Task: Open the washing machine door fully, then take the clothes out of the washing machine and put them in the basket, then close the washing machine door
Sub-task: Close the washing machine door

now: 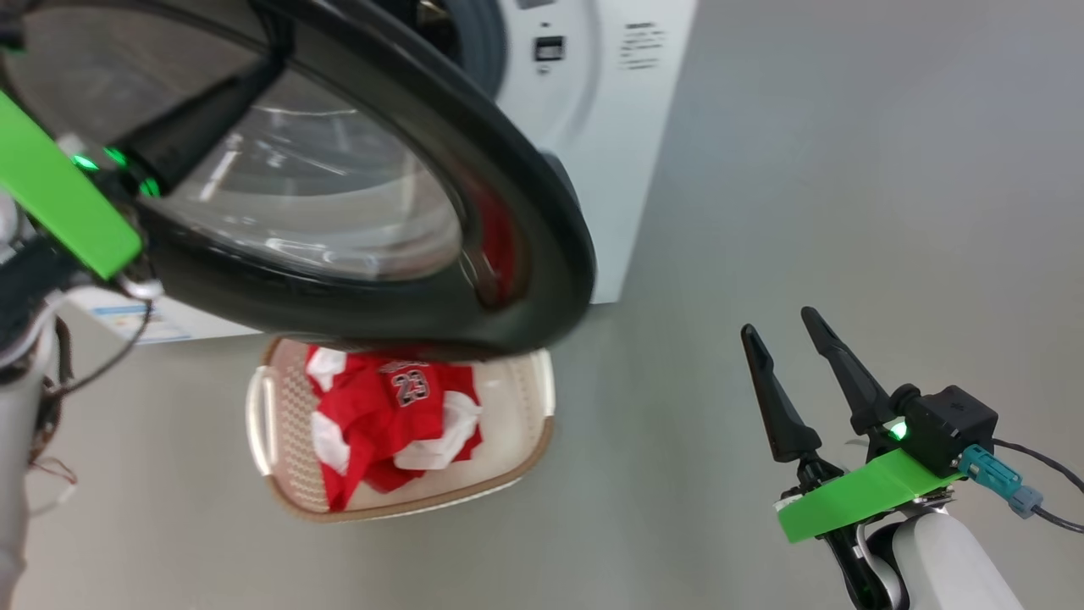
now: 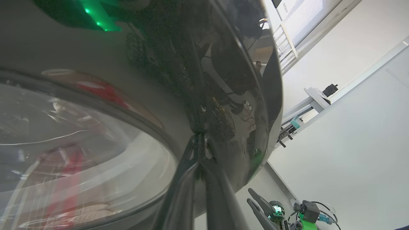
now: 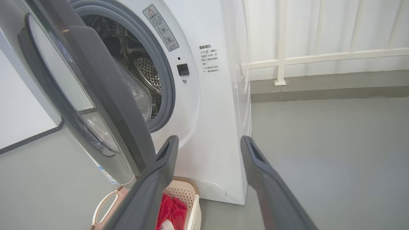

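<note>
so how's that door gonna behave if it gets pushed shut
The washing machine door will probably swing as one stiff piece, since its thick rim looks rigid. That glossy black rim may be slippery under a push. The bulging glass window suggests it is fairly heavy, so it may keep swinging once moving.

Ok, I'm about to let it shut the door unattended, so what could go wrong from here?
The left gripper, jaws shut, rests on the round glass door's glossy black rim; it may slide off that slick curve. The cream perforated basket of red jerseys sits under the door's swing and might get clipped.
</note>
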